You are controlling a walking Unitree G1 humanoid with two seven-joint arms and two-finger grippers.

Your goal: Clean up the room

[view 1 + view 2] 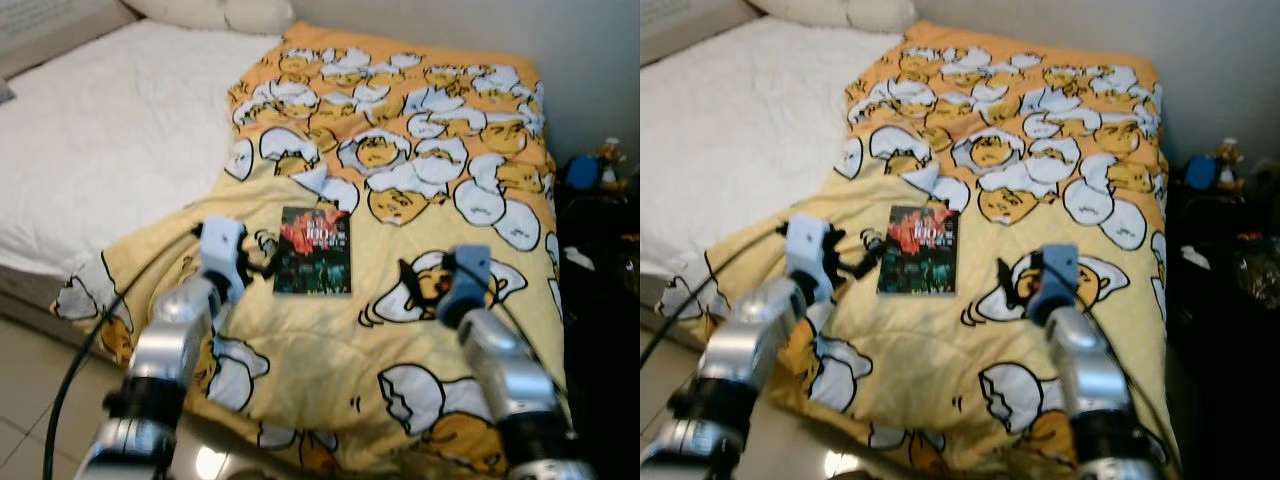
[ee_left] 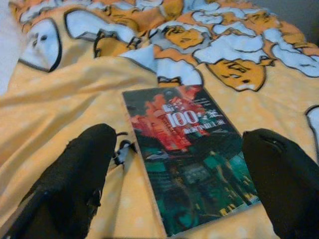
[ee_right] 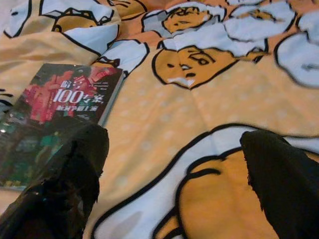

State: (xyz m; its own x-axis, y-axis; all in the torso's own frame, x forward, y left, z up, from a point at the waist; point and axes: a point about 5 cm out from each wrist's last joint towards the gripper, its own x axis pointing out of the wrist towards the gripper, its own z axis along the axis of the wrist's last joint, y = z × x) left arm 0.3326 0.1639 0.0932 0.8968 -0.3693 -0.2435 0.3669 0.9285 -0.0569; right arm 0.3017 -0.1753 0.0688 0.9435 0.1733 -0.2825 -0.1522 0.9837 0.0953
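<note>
Book [image 1: 313,250] lies flat on the yellow blanket [image 1: 330,360] on the bed [image 1: 110,130], long axis running away from the robot. Left tool [image 2: 177,174] sits just beside its near-left corner, fingers spread wide — the nearer arm. Right tool [image 3: 174,184] is also open, farther off to the book's right — likely left picks.

A book [image 1: 313,250] lay flat on the blanket [image 1: 420,180], near its middle, and the blanket was spread over the right half of the bed [image 1: 110,130]. The left claw [image 1: 262,262] sat just left of the book, fingers spread; the right claw [image 1: 418,278] hovered off to the book's right, also spread. A pillow [image 1: 215,12] rested behind, at the bed's head. A nightstand [image 1: 600,230] stood right of the bed.
</note>
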